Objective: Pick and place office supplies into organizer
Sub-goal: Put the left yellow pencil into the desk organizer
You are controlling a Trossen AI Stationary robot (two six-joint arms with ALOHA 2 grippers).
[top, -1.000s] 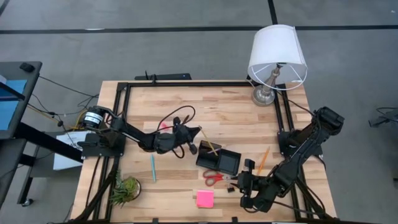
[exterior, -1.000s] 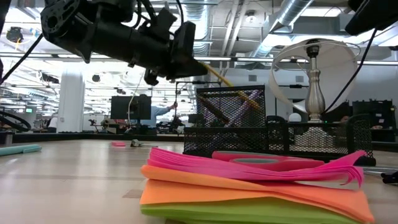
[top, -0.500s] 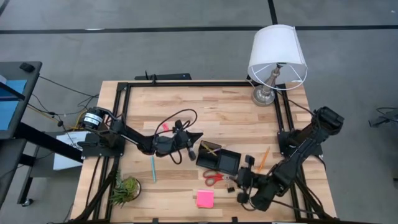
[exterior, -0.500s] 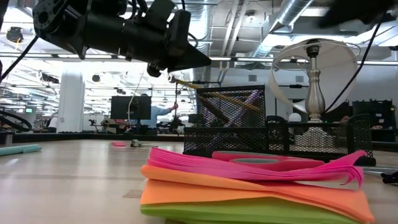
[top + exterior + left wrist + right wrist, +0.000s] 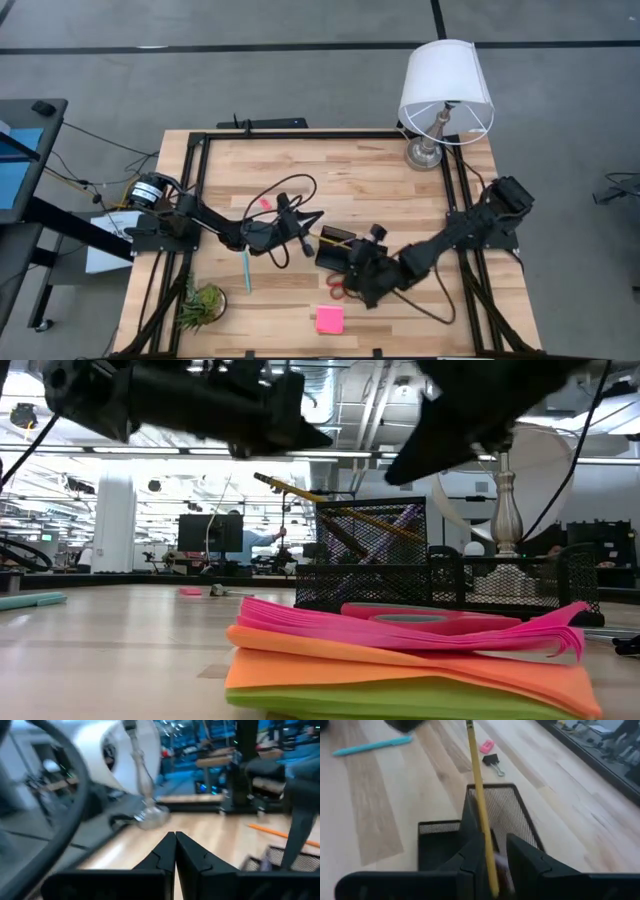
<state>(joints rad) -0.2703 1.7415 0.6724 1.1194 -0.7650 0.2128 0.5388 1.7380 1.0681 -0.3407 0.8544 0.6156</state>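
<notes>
The left tool (image 5: 312, 220), closed and empty, had backed away from the black mesh organizer (image 5: 352, 258), leaving the yellow pencil (image 5: 479, 800) leaning in it; the right tool (image 5: 356, 262) had swung over the organizer and had that pencil between its open fingers.

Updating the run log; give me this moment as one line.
right hand: above black mesh organizer | left hand: shut, empty, beside organizer | yellow pencil: tilted in organizer, end sticking out

Bright even overhead light, blurred wrist views
</notes>
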